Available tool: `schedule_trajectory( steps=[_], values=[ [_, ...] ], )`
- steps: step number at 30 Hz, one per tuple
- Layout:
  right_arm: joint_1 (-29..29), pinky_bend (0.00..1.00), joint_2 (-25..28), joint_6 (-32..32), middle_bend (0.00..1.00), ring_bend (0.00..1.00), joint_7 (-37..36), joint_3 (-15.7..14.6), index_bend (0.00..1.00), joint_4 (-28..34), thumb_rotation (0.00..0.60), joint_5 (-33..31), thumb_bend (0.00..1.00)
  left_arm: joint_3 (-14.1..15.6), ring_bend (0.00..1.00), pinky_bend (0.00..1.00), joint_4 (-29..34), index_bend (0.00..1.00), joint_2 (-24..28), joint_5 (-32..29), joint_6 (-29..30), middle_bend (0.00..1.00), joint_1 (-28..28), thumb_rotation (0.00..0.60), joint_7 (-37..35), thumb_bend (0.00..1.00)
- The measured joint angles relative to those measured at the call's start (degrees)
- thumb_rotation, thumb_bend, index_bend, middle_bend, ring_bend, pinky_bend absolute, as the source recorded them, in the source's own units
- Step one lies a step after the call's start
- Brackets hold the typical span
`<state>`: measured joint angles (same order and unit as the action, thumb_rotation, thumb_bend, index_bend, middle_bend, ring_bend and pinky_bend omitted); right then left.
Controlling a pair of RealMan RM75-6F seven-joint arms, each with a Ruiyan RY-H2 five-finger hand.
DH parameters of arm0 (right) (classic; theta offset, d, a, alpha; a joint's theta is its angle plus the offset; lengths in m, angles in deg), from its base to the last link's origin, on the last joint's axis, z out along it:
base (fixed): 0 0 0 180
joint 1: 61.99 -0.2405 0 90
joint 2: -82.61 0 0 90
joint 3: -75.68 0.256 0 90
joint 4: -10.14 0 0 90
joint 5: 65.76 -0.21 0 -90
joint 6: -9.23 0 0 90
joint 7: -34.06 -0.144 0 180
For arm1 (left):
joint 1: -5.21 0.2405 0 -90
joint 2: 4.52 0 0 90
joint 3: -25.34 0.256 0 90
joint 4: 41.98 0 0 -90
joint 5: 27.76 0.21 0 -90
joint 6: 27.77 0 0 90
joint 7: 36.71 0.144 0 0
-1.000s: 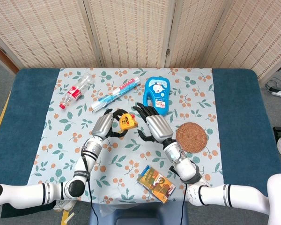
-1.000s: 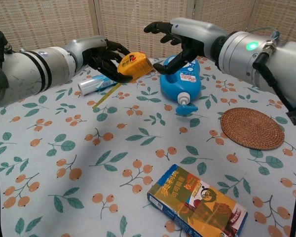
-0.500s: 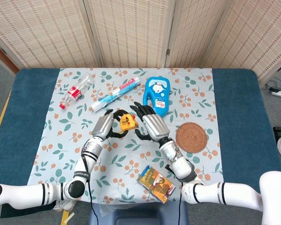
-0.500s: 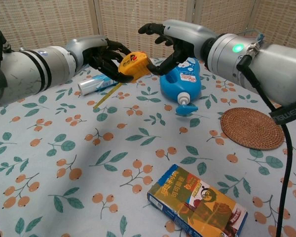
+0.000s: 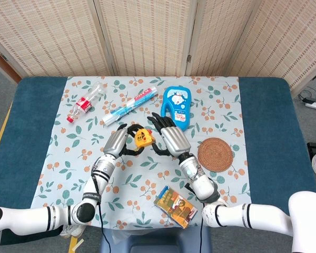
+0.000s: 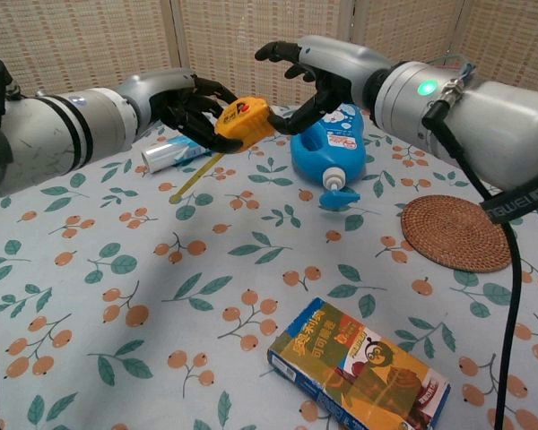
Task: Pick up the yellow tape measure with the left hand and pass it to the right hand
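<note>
The yellow tape measure (image 6: 243, 122) (image 5: 144, 137) hangs above the flowered cloth, gripped by my left hand (image 6: 190, 104) (image 5: 119, 142) from its left side. My right hand (image 6: 316, 77) (image 5: 166, 137) is open just to its right, thumb tip at the tape measure's right end, fingers raised above it. In the chest view I cannot tell whether the thumb touches it. A short strip of yellow tape (image 6: 194, 175) trails down to the cloth.
A blue detergent bottle (image 6: 329, 143) lies behind the hands, a foil tube (image 5: 129, 106) and a plastic bottle (image 5: 86, 101) at the back left. A woven coaster (image 6: 458, 233) sits on the right; a snack box (image 6: 359, 369) lies near the front.
My right hand has barely moved, its thumb staying close to the tape measure's right end. The left hand has held the tape measure almost still.
</note>
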<state>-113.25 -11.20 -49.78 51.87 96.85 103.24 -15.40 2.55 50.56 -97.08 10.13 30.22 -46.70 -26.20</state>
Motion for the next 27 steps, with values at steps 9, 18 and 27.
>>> schedule_trajectory(
  steps=[9,18,27],
  values=[
    [-0.4,0.00,-0.6,-1.0,0.02,0.08,0.3,0.1,0.01,-0.9,0.600,-0.3,0.49,0.2,0.39,0.09,-0.7,0.52,-0.3,0.5,-0.1,0.50,0.2,0.600,-0.6,0.39],
    [-0.4,0.00,-0.6,-2.1,0.06,0.10,1.0,0.2,0.08,-1.1,0.600,-0.9,0.49,0.4,0.39,0.09,-1.6,0.52,-0.4,1.0,-0.3,0.51,0.6,0.600,-1.2,0.39],
    [-0.7,0.00,-1.2,-3.3,0.11,0.13,2.0,0.8,0.32,-1.3,0.600,-2.1,0.49,0.3,0.39,0.09,-1.9,0.52,-0.5,1.6,-0.5,0.51,0.8,0.600,-1.8,0.39]
  ],
)
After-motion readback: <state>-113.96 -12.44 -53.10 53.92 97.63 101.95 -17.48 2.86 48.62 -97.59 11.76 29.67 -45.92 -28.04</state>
